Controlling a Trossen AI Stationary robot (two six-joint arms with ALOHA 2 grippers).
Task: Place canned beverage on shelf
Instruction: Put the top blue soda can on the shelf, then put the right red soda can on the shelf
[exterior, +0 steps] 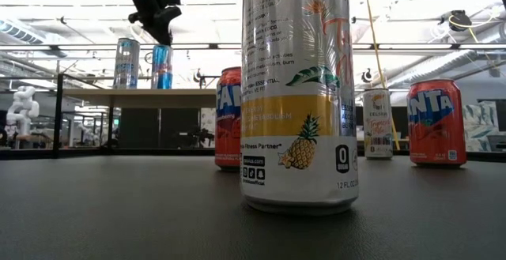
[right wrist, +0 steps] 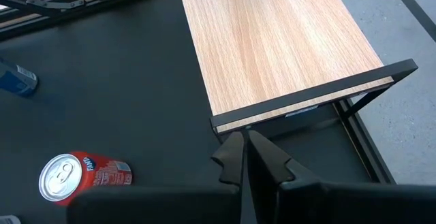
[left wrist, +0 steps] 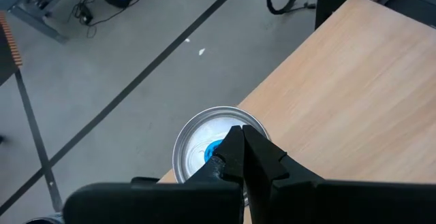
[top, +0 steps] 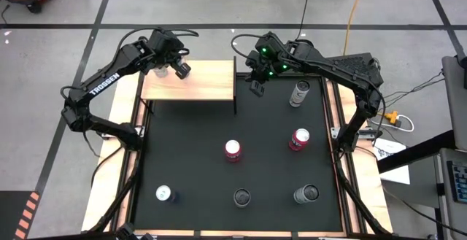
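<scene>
The shelf (top: 197, 83) is a pale wood board on a thin black frame at the mat's far left. Two cans stand upright on it: a silver-blue can (exterior: 126, 62) and a blue can (exterior: 161, 66). My left gripper (top: 182, 71) is shut, with its fingertips (left wrist: 240, 134) right over a can's silver top (left wrist: 197, 139) at the board's edge. My right gripper (top: 255, 87) is shut and empty. It hovers off the shelf's right end (right wrist: 306, 98) above the black mat. My left gripper points down at the can's top (left wrist: 197, 139) with shut fingers. I cannot tell whether the fingertips touch it. In the low view the gripper (exterior: 164, 31) ends just at the blue can's top.
Several cans stand upright on the black mat (top: 190, 160): two red ones (top: 233, 150) (top: 299, 139), a silver one (top: 300, 93) at the far right, and three along the near edge (top: 163, 193) (top: 241, 197) (top: 306, 193). Wooden strips edge the mat.
</scene>
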